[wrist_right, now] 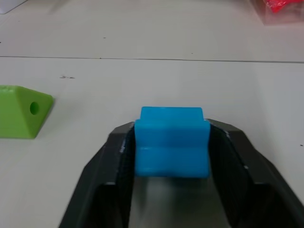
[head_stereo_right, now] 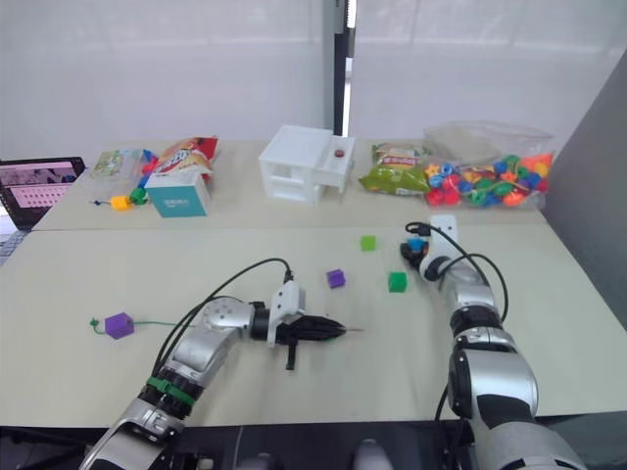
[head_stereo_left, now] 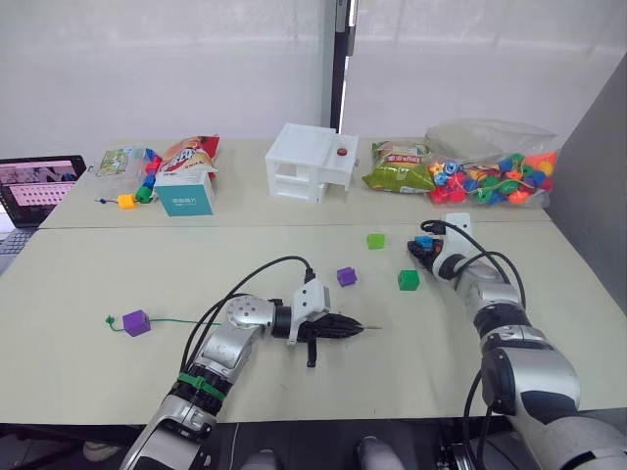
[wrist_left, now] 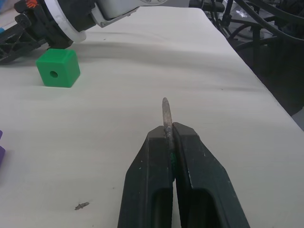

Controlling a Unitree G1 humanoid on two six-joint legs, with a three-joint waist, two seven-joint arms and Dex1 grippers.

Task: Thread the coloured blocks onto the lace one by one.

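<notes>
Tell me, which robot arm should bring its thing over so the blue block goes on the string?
Probably the right. Its right gripper is shut on the blue block and sits down at the table top, while the left gripper pinches the lace's needle tip, pointing that way.

The left gripper (head_stereo_left: 351, 330) is held low over the table, fingers pinched together on the lace's needle tip (wrist_left: 165, 114) (pointing right). The right gripper (wrist_right: 172, 156) is extended farther out, clamped around the blue block (wrist_right: 171, 141).

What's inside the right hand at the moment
The blue block sits clamped between the right hand's fingers. Its hole cannot be seen, and its sides are covered by the fingers.
</notes>
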